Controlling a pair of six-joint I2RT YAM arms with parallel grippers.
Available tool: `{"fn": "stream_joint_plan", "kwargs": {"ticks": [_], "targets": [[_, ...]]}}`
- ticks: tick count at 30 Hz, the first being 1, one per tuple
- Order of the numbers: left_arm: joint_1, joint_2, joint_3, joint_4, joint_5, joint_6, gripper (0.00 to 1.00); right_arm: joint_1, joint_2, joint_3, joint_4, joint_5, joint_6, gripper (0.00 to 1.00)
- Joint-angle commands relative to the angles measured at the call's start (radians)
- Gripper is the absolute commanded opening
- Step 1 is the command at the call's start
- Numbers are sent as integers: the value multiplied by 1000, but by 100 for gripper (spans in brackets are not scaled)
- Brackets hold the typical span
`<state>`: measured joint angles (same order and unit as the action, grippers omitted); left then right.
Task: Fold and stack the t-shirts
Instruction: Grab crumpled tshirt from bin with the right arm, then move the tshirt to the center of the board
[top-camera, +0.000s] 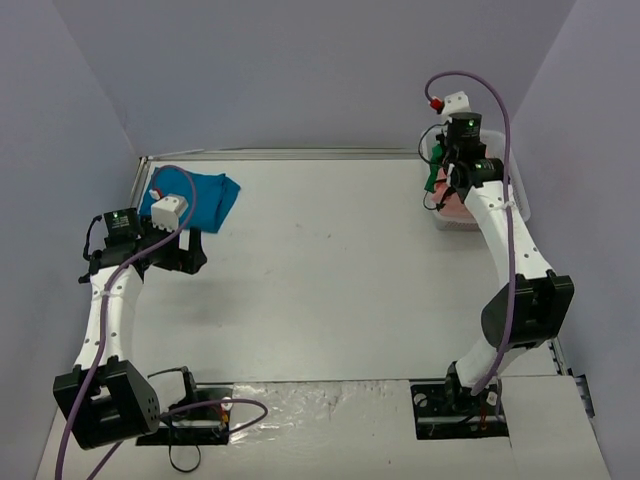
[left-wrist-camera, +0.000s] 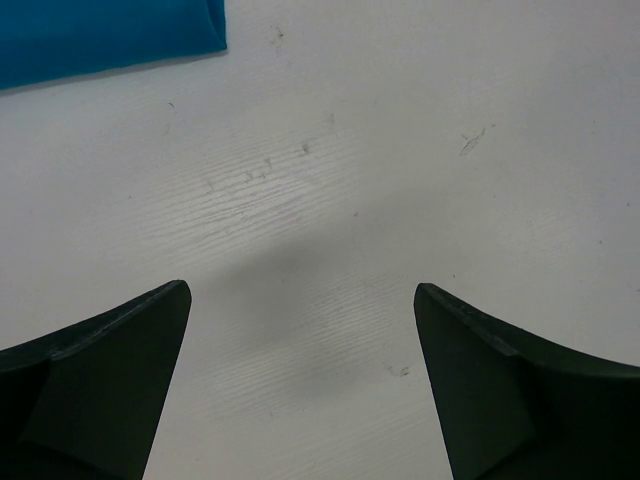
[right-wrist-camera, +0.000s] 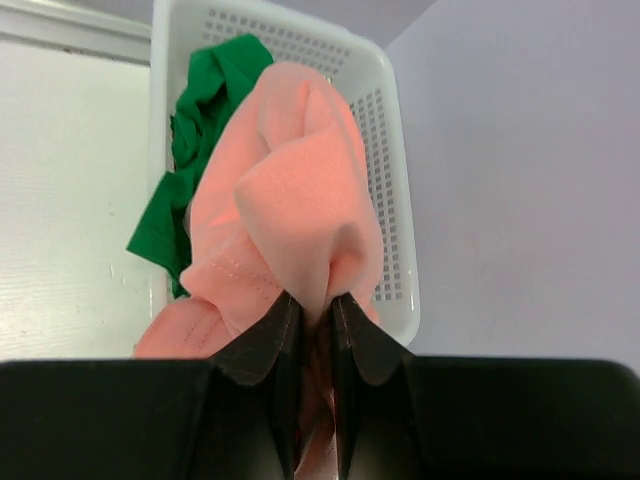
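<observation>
Two close-ups beyond the top view: right pincer (right-wrist-camera: 315, 300) clamped on salmon-pink t-shirt (right-wrist-camera: 290, 190), left pincer (left-wrist-camera: 301, 287) wide apart.

salmon-pink t-shirt (right-wrist-camera: 290, 190): soft matt cloth | basket (right-wrist-camera: 392, 200): white plastic mesh | table (left-wrist-camera: 400, 150): matt white

High behind the arms (top-camera: 503, 232), the top camera looks down on the table (top-camera: 330, 290). The left wrist camera hangs close above it; both see the blue shirt (top-camera: 212, 195). The right wrist camera looks closely into the basket (right-wrist-camera: 385, 130)
</observation>
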<state>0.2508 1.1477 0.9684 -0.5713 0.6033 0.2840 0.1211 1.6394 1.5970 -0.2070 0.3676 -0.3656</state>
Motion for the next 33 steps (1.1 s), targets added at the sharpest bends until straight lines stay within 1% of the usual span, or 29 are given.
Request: {"fn": "stream_joint_plan", "kwargs": {"ticks": [1, 5, 9, 10, 12, 13, 15, 17, 19, 22, 23, 26, 27, 30, 32, 33], "targets": [[7, -25, 9, -7, 26, 4, 94, 44, -64, 118, -28, 36, -30, 0], [7, -29, 10, -4, 35, 0, 94, 94, -102, 231, -69, 13, -33, 0], [7, -34, 6, 5, 32, -3, 94, 137, -121, 372, -201, -105, -29, 0], [7, -34, 4, 5, 32, -5, 94, 144, -118, 430, -231, -158, -27, 0], [7, -34, 4, 5, 35, -3, 94, 163, -133, 463, -287, -208, -24, 0], [7, -34, 4, 5, 36, -3, 94, 167, -139, 472, -299, -264, -13, 0], [7, -32, 6, 4, 33, -5, 94, 187, -167, 477, -327, -317, -4, 0], [7, -32, 7, 2, 29, -6, 94, 195, -187, 480, -353, -404, 13, 0], [8, -34, 7, 2, 32, -6, 94, 195, -203, 474, -370, -470, 27, 0], [8, -34, 7, -1, 30, -2, 94, 195, -228, 463, -474, -710, 24, 0], [8, -37, 7, -2, 27, 1, 94, 195, -239, 445, -488, -862, 19, 0], [16, -45, 7, -2, 26, 0, 94, 193, -282, 309, -499, -1016, 13, 0], [19, -46, 7, -2, 29, 0, 94, 193, -282, 240, -499, -1029, 16, 0], [21, -43, 6, -1, 35, -2, 94, 198, -242, 134, -500, -1033, -13, 0], [21, -33, 6, -1, 41, 0, 94, 216, -181, 107, -508, -1032, -50, 0], [21, -29, 7, -2, 39, 0, 94, 229, -155, 101, -509, -1030, -59, 2]]}}
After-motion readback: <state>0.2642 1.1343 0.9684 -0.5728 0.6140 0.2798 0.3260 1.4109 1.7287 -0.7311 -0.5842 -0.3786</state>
